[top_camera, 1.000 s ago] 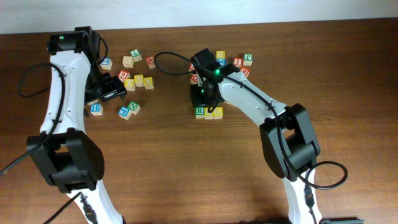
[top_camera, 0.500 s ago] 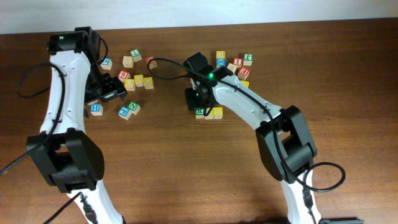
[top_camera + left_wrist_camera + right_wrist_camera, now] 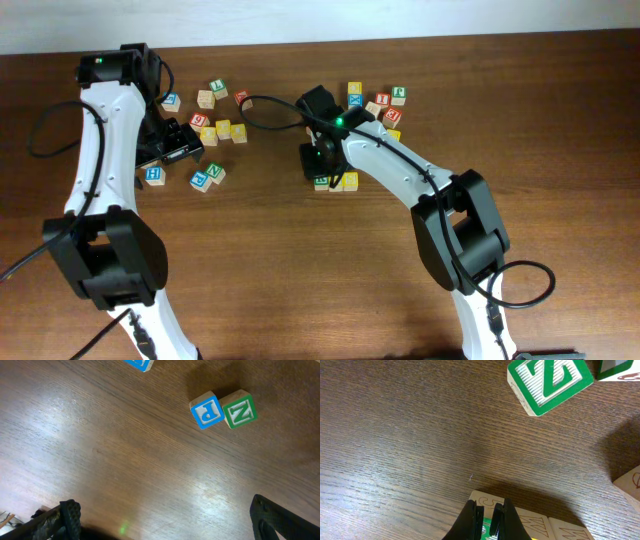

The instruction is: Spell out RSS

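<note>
since a second ago the right pincer (image 3: pixel 318 165) has slid left along the short row in mid-counter and now sits over its left end; the left arm and the loose cubes look unchanged. at far left the left pincer (image 3: pixel 164 510) hangs spread wide above bare counter (image 3: pixel 125 450), holding nothing, with a blue p cube (image 3: pixel 206 410) and a green n cube (image 3: pixel 239 408) touching each other just ahead of it; it seems parked out of the way. the word sits at the middle: the r cube (image 3: pixel 321 183), then the first yellow cube (image 3: pixel 336 183) and the second yellow cube (image 3: pixel 350 180), side by side in a line. in the wrist view the right pincer's fingers (image 3: pixel 507 517) are pressed together, pinching nothing, right over the r cube, probably to nudge it square. spare cubes (image 3: pixel 378 100) lie beyond, well apart.
</note>
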`<state>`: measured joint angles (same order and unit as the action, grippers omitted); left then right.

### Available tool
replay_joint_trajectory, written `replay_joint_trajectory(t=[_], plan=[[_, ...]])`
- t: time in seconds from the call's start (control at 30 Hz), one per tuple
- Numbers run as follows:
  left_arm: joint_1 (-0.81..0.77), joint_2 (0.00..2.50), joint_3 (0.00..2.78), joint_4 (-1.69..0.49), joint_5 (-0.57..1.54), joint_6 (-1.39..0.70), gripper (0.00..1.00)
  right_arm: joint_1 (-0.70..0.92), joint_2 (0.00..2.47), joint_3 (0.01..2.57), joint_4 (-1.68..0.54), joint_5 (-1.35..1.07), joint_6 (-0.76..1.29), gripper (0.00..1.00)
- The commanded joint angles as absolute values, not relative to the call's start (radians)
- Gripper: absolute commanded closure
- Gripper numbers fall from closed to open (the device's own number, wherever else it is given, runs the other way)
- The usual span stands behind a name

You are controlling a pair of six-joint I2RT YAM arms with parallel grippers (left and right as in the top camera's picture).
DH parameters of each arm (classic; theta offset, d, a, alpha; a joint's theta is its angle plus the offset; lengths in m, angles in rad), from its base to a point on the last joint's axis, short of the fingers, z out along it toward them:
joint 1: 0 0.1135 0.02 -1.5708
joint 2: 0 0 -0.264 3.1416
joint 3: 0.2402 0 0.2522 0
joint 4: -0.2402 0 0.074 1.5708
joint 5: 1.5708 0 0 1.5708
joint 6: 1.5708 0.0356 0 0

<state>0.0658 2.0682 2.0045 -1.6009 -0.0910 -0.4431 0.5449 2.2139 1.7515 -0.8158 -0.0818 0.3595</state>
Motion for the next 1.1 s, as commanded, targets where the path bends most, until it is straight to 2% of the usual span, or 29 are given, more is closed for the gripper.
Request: replay_joint_trajectory(t=[0.0,1.07], plan=[[0.067,2.032,1.996,-1.603,-0.106,-0.455,0.01,0.550,2.233,1.752,-0.823,-0.067,0.356,0.96],[0.067,2.032,1.996,-1.599,-0.106,-0.455,0.01,0.546,2.232,1.781,-0.825,-0.077,0.356,0.96]])
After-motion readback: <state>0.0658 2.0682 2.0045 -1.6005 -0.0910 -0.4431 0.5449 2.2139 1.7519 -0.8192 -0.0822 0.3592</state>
